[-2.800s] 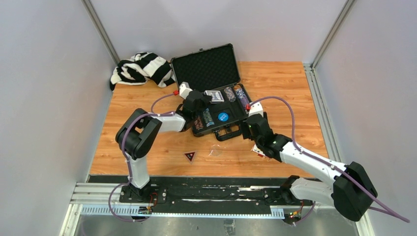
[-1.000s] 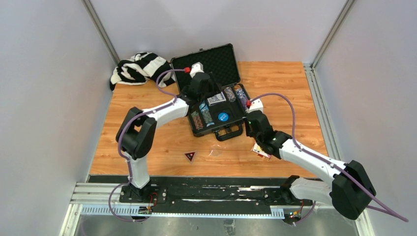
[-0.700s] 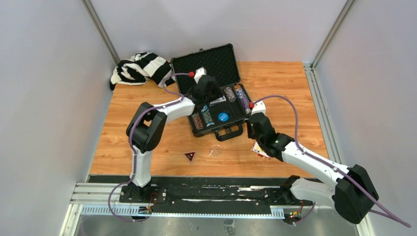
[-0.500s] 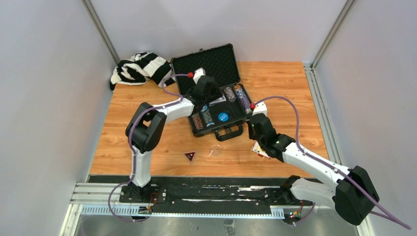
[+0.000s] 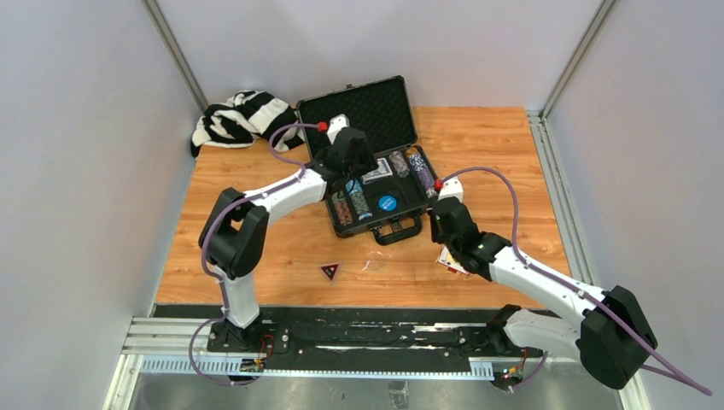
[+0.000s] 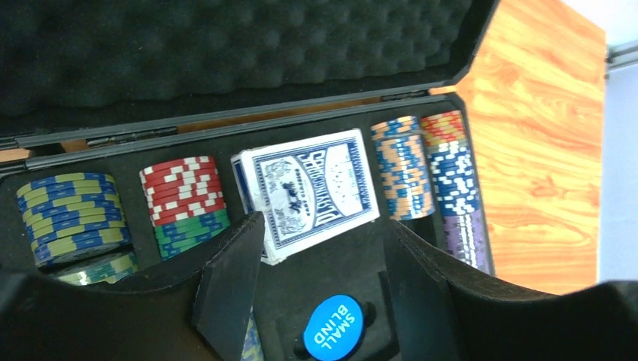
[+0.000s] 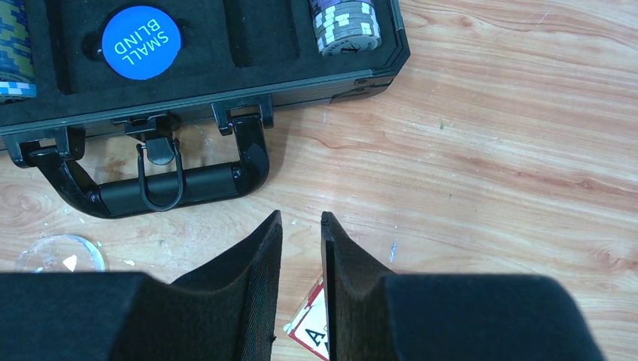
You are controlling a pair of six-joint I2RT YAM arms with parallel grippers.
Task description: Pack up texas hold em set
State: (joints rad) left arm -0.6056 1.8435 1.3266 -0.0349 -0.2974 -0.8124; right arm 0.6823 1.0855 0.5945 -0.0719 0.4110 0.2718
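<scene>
The black hard case (image 5: 359, 115) lies open with its foam lid back. Its tray holds multicoloured chip stacks (image 6: 184, 199), a blue-backed card deck (image 6: 308, 188) lying askew, and a blue "SMALL BLIND" disc (image 6: 332, 327). My left gripper (image 6: 323, 256) hovers open and empty just above the tray, near the deck. My right gripper (image 7: 301, 226) hangs over the bare table in front of the case handle (image 7: 173, 188), jaws narrowly apart with nothing between them. A red-bordered "A" card (image 7: 312, 335) lies on the table under it.
A black-and-white striped cloth (image 5: 243, 118) lies at the back left beside the case. A small dark triangular piece (image 5: 329, 272) and a clear round disc (image 5: 373, 263) lie on the wood in front of the case. Grey walls stand on both sides.
My left gripper stayed over the tray near the card deck, rose a little, turned and opened wider. My right arm stayed about where it was.
</scene>
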